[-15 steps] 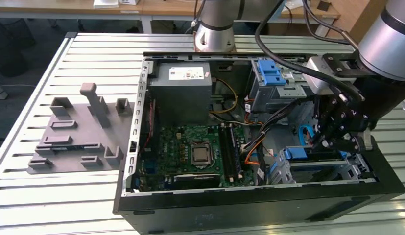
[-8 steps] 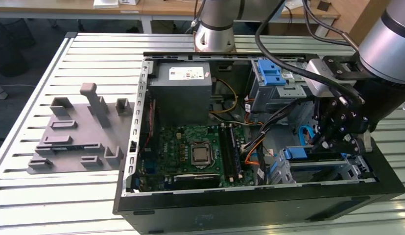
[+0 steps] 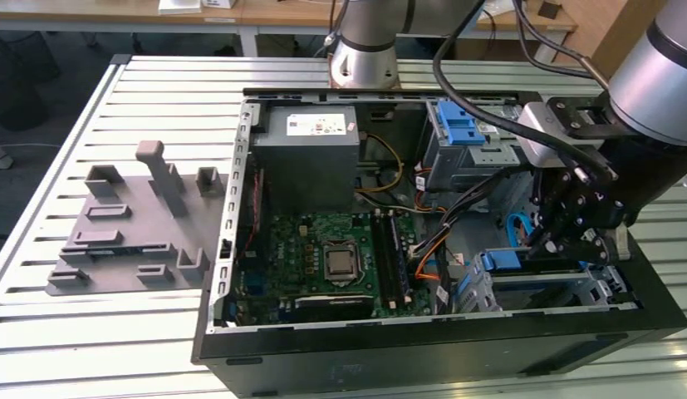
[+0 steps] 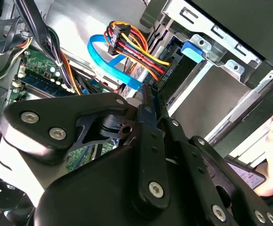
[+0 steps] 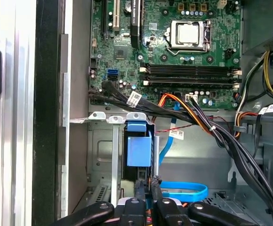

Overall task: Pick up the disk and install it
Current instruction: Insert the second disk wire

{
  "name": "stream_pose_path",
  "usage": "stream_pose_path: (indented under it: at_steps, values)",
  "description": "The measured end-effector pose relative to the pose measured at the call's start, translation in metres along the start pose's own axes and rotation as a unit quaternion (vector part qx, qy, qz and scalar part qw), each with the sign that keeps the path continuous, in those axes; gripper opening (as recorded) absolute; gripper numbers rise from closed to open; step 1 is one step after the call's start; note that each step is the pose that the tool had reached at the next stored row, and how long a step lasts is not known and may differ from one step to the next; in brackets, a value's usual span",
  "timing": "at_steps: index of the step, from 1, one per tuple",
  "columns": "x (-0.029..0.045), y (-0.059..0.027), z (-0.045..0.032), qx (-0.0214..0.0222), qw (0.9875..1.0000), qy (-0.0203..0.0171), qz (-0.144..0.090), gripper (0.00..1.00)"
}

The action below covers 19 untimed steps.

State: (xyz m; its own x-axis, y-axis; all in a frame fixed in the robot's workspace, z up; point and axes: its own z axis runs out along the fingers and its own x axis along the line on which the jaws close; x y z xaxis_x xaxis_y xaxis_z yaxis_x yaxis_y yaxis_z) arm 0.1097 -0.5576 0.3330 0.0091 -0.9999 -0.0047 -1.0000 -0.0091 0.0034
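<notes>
Slatted table [image 3: 154, 91], open computer case [image 3: 237, 208], gripper [image 5: 145, 184] seemingly pinched on disk [image 5: 139, 150] in drive cage [image 5: 103, 160], cables [image 5: 212, 132] beside.

1. I see the table [image 3: 55, 332] as ribbed, pale metal slats with a dull brushed sheen.
2. The computer case [image 3: 432, 353] has a matt black outer wall; its inner cage walls look like bare grey sheet metal.
3. The moulded holder [image 3: 127, 237] reads as matt grey plastic, slightly grainy.
4. The gripper [image 5: 144, 188] links are matt black, with shiny steel screw heads in the second wrist view.
5. The blue frame [image 5: 139, 146] is smooth plastic.
6. The motherboard [image 3: 332, 258] is green, faintly glossy board.
7. The blue flat cable [image 4: 110, 63] looks like slick, glossy plastic.
</notes>
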Motion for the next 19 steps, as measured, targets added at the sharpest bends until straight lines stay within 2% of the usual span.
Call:
stream_pose_path:
  at_steps: [13,14,15,19]
  values:
    - [0.0018,-0.0001,0.0028,0.0,1.0,0.0002,0.0,0.17]
    - [0.0017,-0.0001,0.002,0.0,1.0,0.0001,0.0,0.17]
    - [0.0017,-0.0001,0.0006,0.0,1.0,0.0001,0.0,0.24]
    - [0.0017,-0.0001,-0.0049,0.0,1.0,0.0001,0.0,0.24]
